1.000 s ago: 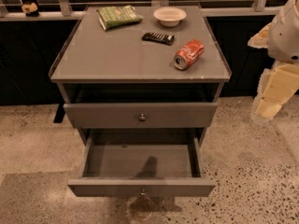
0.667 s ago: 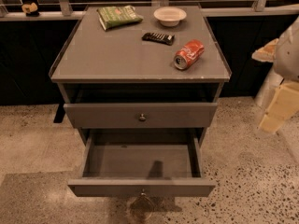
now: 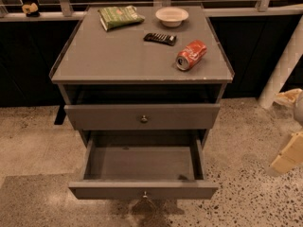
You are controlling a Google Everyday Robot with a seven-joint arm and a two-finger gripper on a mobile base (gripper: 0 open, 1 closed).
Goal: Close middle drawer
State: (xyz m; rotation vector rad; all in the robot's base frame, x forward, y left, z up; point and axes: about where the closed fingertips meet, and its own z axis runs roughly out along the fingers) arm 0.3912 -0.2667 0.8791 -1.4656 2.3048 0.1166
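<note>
- A grey cabinet (image 3: pixel 118 60) stands on a speckled floor (image 3: pixel 33 141), with a dark wall and a pale ledge behind it.
- On the ledge at far left sits a small tan object (image 3: pixel 30 8), too small to identify.
- A green bag (image 3: pixel 120 17) lies at the back left of the cabinet top.
- To its right, at the back, stands a white bowl (image 3: pixel 172 16).
- A black bar-shaped thing (image 3: pixel 160 38) lies just in front of the bowl.
- A red can (image 3: pixel 191 55) lies on its side near the right edge.
- Below the top, the upper drawer (image 3: pixel 104 117) sticks out slightly.
- The middle drawer (image 3: pixel 109 191) is pulled far out, its grey box open to view and its knob at the centre of the front.
- A white pole (image 3: pixel 284 65) leans at the right.
- The gripper (image 3: pixel 288 156) hangs at the far right edge, well apart from the cabinet, beside the middle drawer's level; it is wide open.
</note>
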